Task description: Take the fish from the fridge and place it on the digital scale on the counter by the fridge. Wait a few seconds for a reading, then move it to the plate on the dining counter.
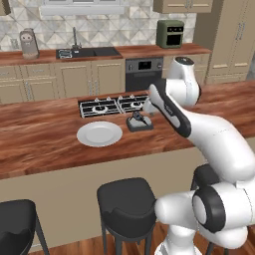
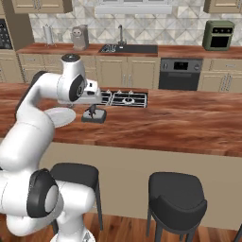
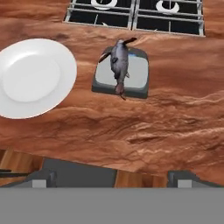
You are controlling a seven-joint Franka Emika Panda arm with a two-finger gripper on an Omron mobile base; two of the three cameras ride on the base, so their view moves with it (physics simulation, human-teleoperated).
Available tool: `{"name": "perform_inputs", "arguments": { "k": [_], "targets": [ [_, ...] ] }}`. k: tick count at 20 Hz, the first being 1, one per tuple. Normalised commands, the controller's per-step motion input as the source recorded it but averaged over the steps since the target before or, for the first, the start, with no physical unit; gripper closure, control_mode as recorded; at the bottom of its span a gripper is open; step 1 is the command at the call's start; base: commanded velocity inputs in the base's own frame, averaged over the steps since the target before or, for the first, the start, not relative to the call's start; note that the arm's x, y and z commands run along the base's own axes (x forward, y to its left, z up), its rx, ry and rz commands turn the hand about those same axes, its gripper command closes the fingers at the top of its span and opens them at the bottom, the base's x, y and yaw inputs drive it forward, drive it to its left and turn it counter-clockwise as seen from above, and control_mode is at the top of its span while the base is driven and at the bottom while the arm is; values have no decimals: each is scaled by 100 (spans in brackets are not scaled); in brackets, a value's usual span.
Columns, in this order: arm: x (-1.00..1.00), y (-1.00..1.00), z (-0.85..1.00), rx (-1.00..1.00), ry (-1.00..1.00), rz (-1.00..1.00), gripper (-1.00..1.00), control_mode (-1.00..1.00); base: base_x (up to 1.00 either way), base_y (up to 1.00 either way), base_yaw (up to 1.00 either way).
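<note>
Fish (image 3: 119,64) lay on scale (image 3: 139,75) for weighing, beside plate (image 3: 33,76) (next stop). Jaws (image 3: 112,177) hung above table (image 3: 131,131), wide open, holding nothing.

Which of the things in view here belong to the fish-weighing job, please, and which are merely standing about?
Belonging to the job:
fish, lying on the digital scale
plate, empty, beside the scale
counter
gripper, above, holding nothing

Standing about:
gas cooktop
stools
sink
green oven
</note>
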Motion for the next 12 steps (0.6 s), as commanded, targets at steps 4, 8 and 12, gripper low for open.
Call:
{"name": "perform_inputs", "arguments": {
  "k": [4,8,12],
  "targets": [
    [100,-9,0,0,8,0,-100,-100,0,0,0],
    [100,0,-28,0,8,0,-100,-100,0,0,0],
    [92,3,-43,0,10,0,-100,-100,0,0,0]
  ]
}}
